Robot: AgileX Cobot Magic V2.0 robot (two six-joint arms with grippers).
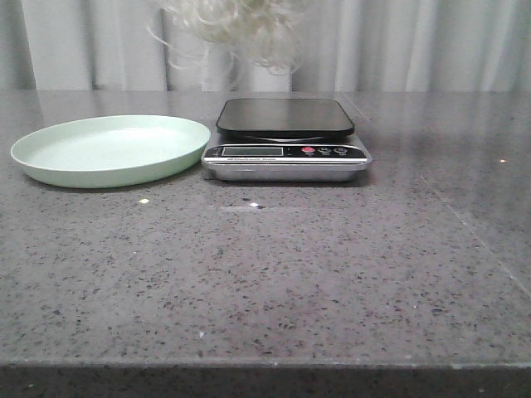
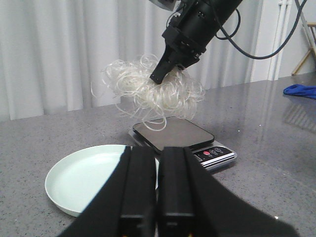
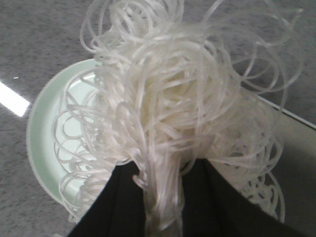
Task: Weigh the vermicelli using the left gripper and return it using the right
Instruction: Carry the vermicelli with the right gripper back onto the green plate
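The vermicelli [image 1: 241,29] is a fluffy white clump hanging in the air above the black scale platform [image 1: 284,116], at the top edge of the front view. In the left wrist view my right gripper [image 2: 159,76] is shut on the top of the clump [image 2: 148,94], well above the scale [image 2: 173,133]. In the right wrist view the strands [image 3: 173,98] are pinched between my right gripper's black fingers [image 3: 160,197]. My left gripper [image 2: 158,153] is shut and empty, held up off the table, facing the plate and scale. Neither gripper shows in the front view.
A pale green plate [image 1: 50,157] sits just left of the silver scale body [image 1: 286,170]; it also shows in the left wrist view [image 2: 84,177] and the right wrist view [image 3: 39,143]. A blue cloth [image 2: 301,91] lies at the far right. White curtains hang behind the table.
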